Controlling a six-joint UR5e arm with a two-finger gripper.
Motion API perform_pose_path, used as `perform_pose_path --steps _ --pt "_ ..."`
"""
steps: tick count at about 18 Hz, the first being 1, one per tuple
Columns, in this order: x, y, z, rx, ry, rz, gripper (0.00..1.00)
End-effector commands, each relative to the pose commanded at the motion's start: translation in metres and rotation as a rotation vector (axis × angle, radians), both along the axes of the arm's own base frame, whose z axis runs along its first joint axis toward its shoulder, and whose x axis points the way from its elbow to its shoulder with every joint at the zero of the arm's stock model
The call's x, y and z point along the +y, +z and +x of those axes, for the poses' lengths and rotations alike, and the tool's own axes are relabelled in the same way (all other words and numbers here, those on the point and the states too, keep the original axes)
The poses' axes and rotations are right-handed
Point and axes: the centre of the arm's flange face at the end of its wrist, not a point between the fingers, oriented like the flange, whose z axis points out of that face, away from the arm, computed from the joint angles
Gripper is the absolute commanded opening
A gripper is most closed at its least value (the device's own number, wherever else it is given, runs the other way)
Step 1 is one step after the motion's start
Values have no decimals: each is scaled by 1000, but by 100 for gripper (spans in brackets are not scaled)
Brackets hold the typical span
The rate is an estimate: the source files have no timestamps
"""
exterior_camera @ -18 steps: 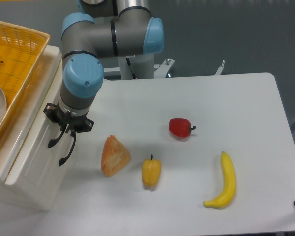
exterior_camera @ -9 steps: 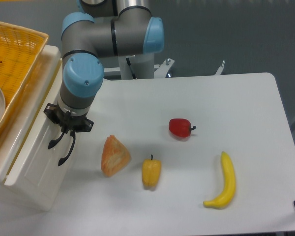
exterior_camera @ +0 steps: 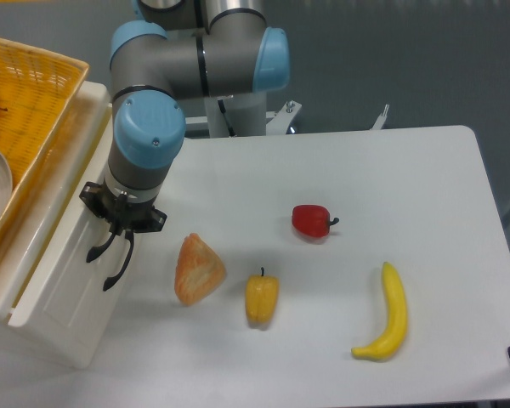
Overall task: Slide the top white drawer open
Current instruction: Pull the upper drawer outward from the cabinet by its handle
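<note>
The small white cabinet (exterior_camera: 83, 102) stands at the table's left edge. The front panel of its top white drawer (exterior_camera: 64, 293) faces right and stands a little out from the cabinet body, with a narrow gap showing along its top. My gripper (exterior_camera: 110, 255) hangs below the blue-capped wrist (exterior_camera: 147, 136), right against that front panel. Its dark fingers merge with the curved black handle (exterior_camera: 117, 270), and it looks shut on the handle. The lower drawer is hidden under the top one.
A yellow woven basket (exterior_camera: 30, 93) with a plate in it sits on the cabinet. On the table to the right lie an orange pastry (exterior_camera: 197, 268), a yellow pepper (exterior_camera: 262, 297), a red pepper (exterior_camera: 311, 220) and a banana (exterior_camera: 388, 316).
My gripper and wrist have shifted slightly right, away from the cabinet. The drawer's front panel has come with them, so the drawer stands a little further out.
</note>
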Motion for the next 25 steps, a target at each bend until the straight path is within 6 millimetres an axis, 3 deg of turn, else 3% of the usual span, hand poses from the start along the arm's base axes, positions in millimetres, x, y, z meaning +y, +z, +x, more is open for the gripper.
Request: perform_pose_path --steps 3,14,25 --pt "-4 0 -13 6 6 7 4" --pt "-3 -6 -20 12 1 4 4" --pt "-16 1 -47 24 16 21 4"
